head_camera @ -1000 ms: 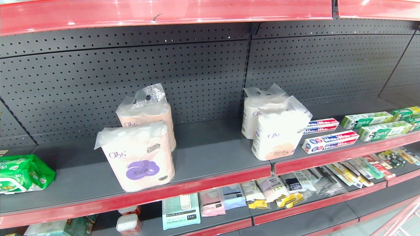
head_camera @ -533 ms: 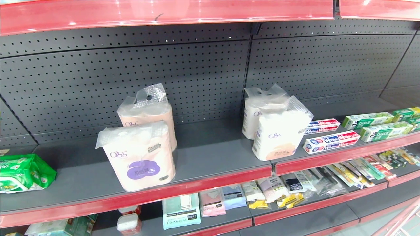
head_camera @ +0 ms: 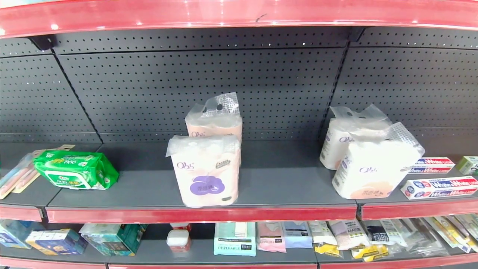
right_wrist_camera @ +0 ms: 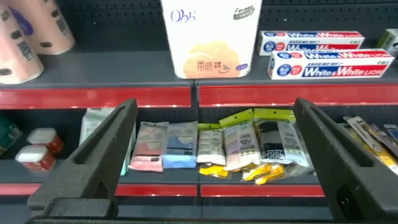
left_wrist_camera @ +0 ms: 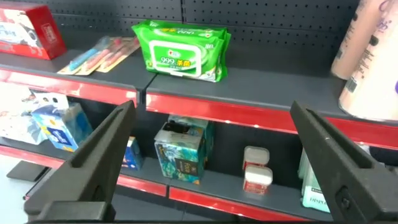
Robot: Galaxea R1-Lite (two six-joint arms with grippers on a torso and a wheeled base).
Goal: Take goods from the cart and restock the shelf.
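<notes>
The shelf (head_camera: 276,179) is a dark board with a red front lip and a pegboard back. Near its middle a pink pack (head_camera: 205,173) of paper rolls stands upright at the lip, with a second pack (head_camera: 214,123) right behind it. Well apart, toward the robot's right, a white pack (head_camera: 373,168) stands at the lip, leaning a little, with another roll pack (head_camera: 338,144) close behind it. Just beside the white pack lie two toothpaste boxes (head_camera: 438,186), lengthwise along the shelf. Toward the left stands a green wipes pack (head_camera: 74,170), on its long edge, with toothbrushes (head_camera: 16,173) beside it.

The left end effector (left_wrist_camera: 211,106) is spread wide and holds nothing. It hangs in front of the racking, below the wipes pack and level with the lower shelf (left_wrist_camera: 205,186), where small jars (left_wrist_camera: 257,171) and a patterned box (left_wrist_camera: 180,149) stand. The right end effector (right_wrist_camera: 216,102) is likewise wide open and holds nothing, in front of the red lip under the white pack. Flat sachets (right_wrist_camera: 236,146) lie in a row on the board beneath.
</notes>
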